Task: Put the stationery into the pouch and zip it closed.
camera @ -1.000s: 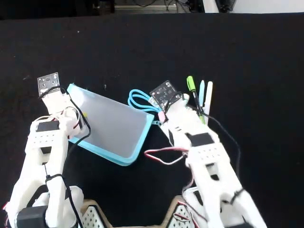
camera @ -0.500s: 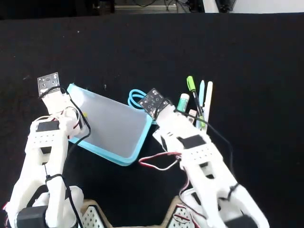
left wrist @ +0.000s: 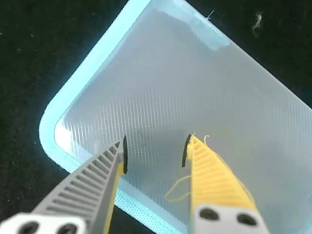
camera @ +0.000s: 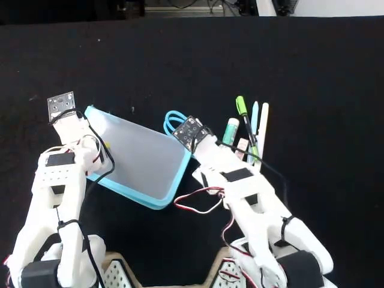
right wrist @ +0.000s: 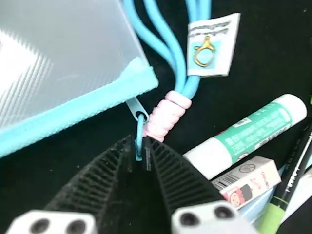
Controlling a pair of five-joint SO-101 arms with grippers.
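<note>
One pouch (camera: 141,157) is lying under the left claw (left wrist: 155,150), which is hanging open. The right claw (right wrist: 141,152) is pinching the single zip pull (right wrist: 140,127); just beyond it are lying one glue stick (right wrist: 246,132), one eraser box (right wrist: 249,179) and three pens (camera: 255,114), their near ends hiding behind that arm

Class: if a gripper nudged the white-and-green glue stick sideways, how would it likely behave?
The glue stick is a round tube on its side, so it would probably roll. Its smooth casing looks stiff, perhaps slippery. The small box beside it might block it.
</note>
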